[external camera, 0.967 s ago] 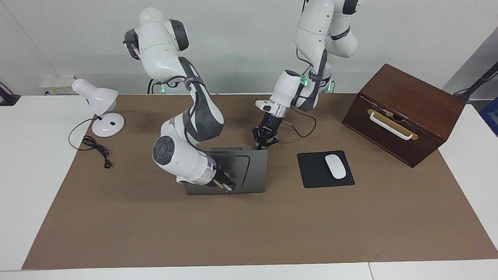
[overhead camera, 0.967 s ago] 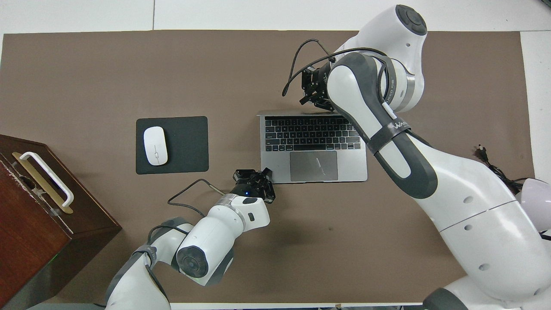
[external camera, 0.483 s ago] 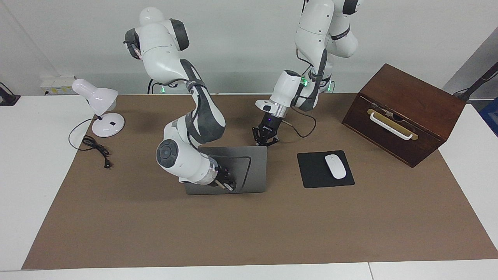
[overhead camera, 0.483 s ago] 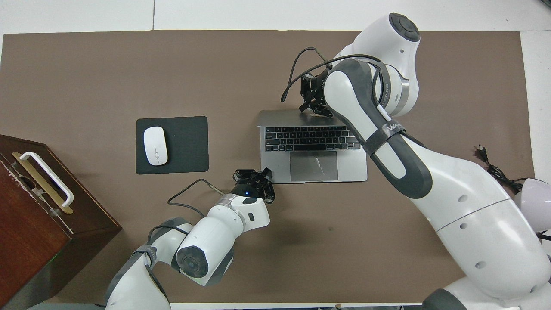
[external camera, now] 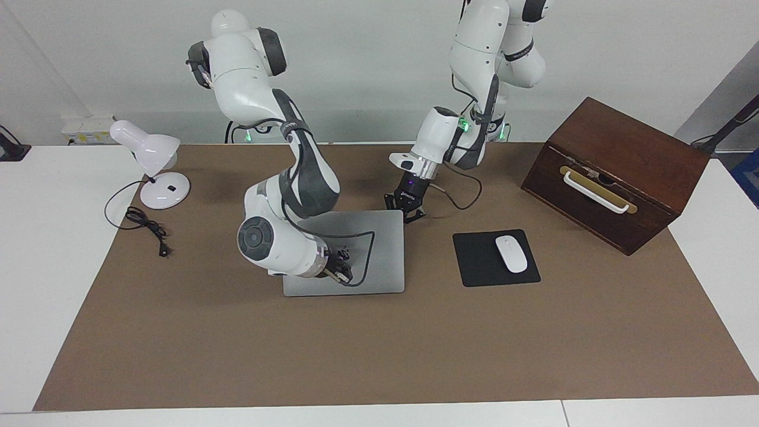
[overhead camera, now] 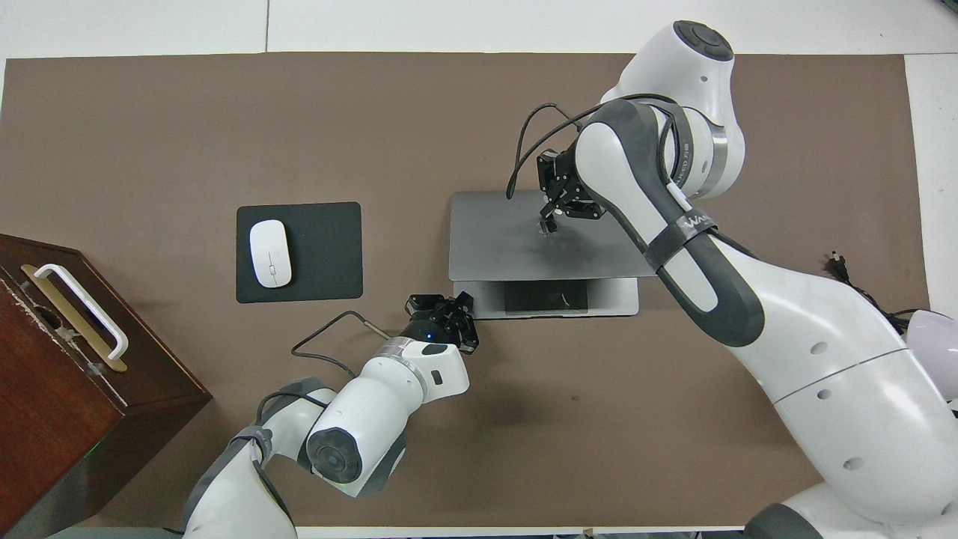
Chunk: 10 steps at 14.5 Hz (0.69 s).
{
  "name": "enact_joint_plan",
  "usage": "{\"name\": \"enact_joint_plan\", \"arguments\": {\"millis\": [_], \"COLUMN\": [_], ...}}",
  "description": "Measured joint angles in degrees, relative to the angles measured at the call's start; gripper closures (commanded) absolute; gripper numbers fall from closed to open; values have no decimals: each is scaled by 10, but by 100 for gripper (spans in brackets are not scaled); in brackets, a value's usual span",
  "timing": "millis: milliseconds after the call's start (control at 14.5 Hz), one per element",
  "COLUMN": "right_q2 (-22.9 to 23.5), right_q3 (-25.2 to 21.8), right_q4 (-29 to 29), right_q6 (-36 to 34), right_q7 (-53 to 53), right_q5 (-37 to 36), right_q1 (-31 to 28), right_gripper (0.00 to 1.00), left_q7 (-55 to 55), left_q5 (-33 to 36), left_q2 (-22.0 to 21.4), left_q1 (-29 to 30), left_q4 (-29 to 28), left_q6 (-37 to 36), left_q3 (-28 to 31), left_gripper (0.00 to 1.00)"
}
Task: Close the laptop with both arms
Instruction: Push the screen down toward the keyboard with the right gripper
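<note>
We press the thin silver-grey metal laptop [overhead camera: 516,239], partly closed, long axis along the worktop [overhead camera: 150,127] (opening toward us); both grippers' fingers closed, empty: right gripper [overhead camera: 548,221] on the lid, left gripper [overhead camera: 441,305] beside the front corner.

laptop [external camera: 379,249]: lid tipped low over the keyboard, still a wide gap at the edge nearer the robots.
right hand [external camera: 339,274]: fingertips together, pressing on the lid.
left hand [external camera: 405,212]: closed, at the laptop's corner nearer the robots.
mouse pad [external camera: 474,261]: with mouse [external camera: 511,253], beside the laptop toward the left arm's end.
wooden box [external camera: 616,172]: blocks that end.
desk lamp [external camera: 151,163]: with its cord, blocks the right arm's end.
table [external camera: 379,350]: bare farther out from the robots.
</note>
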Motion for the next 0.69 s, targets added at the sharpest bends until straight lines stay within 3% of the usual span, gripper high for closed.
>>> {"name": "enact_joint_plan", "arguments": {"millis": [691], "right_q2": [-8], "right_q3": [0], "right_q4": [-16], "right_q6": [-24], "right_q7": [-9], "right_q5": [-23], "right_q1": [-1], "right_gripper": [100], "left_q7": [0], "left_q5": [0], "left_q2": [0], "left_q1": [0], "left_q4": [0], "left_q6": [0], "left_q3": [0], "left_gripper": [100]}}
